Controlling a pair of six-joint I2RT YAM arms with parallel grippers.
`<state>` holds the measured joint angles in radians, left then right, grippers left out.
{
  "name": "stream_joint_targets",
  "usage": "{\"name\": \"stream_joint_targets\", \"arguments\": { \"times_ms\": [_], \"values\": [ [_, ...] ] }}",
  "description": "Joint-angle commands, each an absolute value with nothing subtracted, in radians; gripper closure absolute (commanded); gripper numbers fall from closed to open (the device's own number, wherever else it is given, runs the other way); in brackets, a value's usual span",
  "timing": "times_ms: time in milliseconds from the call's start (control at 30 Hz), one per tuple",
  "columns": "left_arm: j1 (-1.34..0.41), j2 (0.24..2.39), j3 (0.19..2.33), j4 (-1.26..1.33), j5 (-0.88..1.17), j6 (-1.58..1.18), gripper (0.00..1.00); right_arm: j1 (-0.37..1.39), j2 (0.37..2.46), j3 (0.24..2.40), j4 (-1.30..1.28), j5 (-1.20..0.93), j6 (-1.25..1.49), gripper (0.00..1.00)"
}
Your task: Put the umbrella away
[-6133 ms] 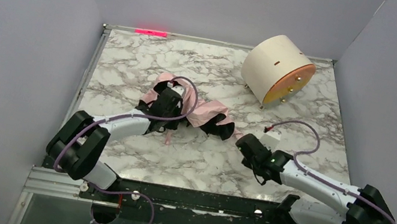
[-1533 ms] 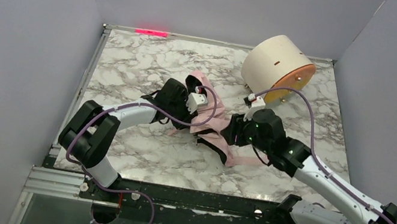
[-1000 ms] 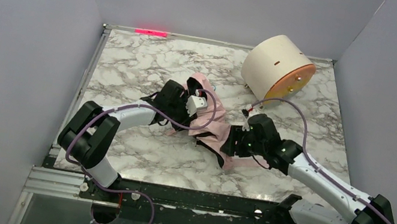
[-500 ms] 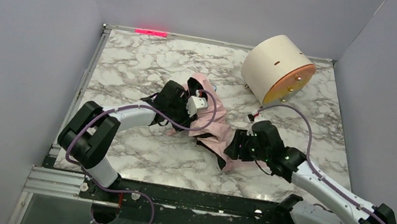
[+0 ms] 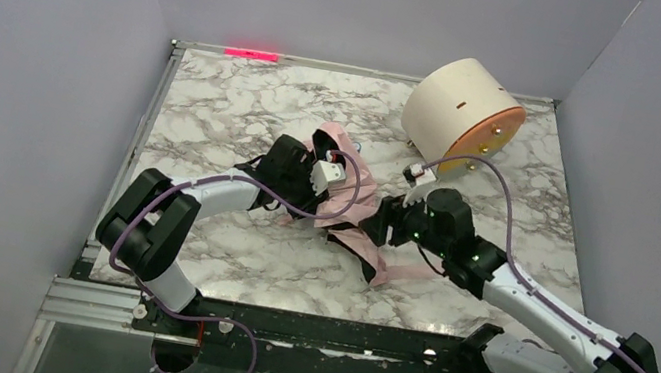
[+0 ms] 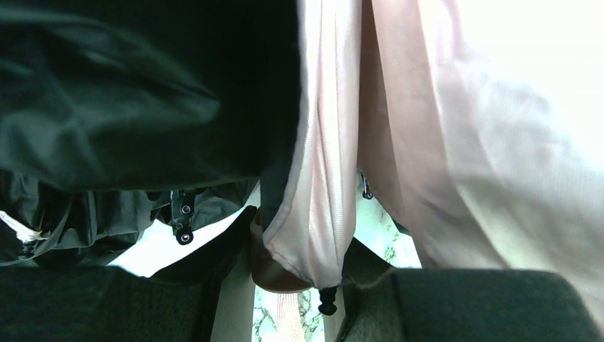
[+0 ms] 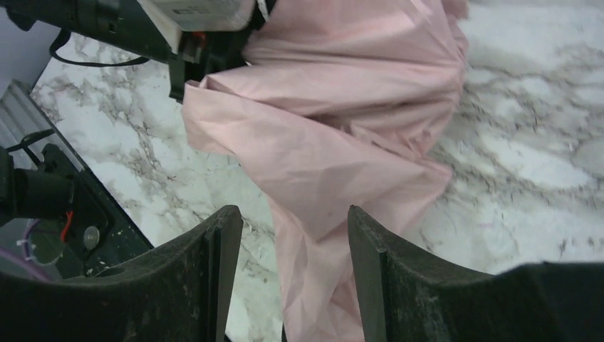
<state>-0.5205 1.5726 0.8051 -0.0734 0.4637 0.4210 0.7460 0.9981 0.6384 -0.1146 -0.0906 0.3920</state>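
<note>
From where I stand the job looks barely half done: the umbrella (image 5: 352, 213) lies in a loose, crumpled heap of pale pink cloth about the middle of the bench (image 5: 220, 97), its folds slack and not rolled up or tied. A long pink tongue trails off toward the near edge, though I can't say whether that is the strap or just cloth. By my reckoning the canopy has yet to be gathered, wound tight and fastened before it could be called put away. The cream drum (image 5: 460, 117) with the orange face sits well apart in the far right corner. The left tool (image 6: 299, 299) is buried in the heap on its left side, and its wrist view shows a pinched fold of pink cloth filling the narrow gap between its fingers, so it seems clamped on the fabric. The right tool (image 7: 288, 278) hangs over the right side of the heap with its fingers spread wide. The cloth lies beneath and between them, but they grip nothing that I can see.
</note>
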Motion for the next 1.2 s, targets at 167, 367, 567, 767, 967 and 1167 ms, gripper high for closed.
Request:
{"name": "stream_joint_targets", "arguments": {
  "times_ms": [167,367,567,767,967,1167],
  "values": [
    [-0.531,1.545,0.799,-0.028,0.512,0.437,1.00,0.755,1.142,0.650,0.286,-0.295,0.051,0.39],
    [-0.530,1.543,0.801,-0.031,0.508,0.443,1.00,0.794,1.200,0.676,0.211,-0.290,-0.056,0.32],
    [-0.531,1.548,0.803,-0.033,0.508,0.443,1.00,0.805,1.239,0.666,0.188,-0.174,-0.063,0.31],
    [-0.531,1.547,0.804,-0.037,0.510,0.447,1.00,0.805,1.238,0.683,0.171,-0.011,-0.019,0.56],
    [-0.530,1.545,0.803,-0.041,0.505,0.450,1.00,0.805,1.205,0.708,0.087,-0.014,-0.003,0.87],
    [-0.531,1.548,0.805,-0.047,0.493,0.453,1.00,0.805,1.150,0.792,-0.121,-0.066,0.074,0.98]
  ]
}}
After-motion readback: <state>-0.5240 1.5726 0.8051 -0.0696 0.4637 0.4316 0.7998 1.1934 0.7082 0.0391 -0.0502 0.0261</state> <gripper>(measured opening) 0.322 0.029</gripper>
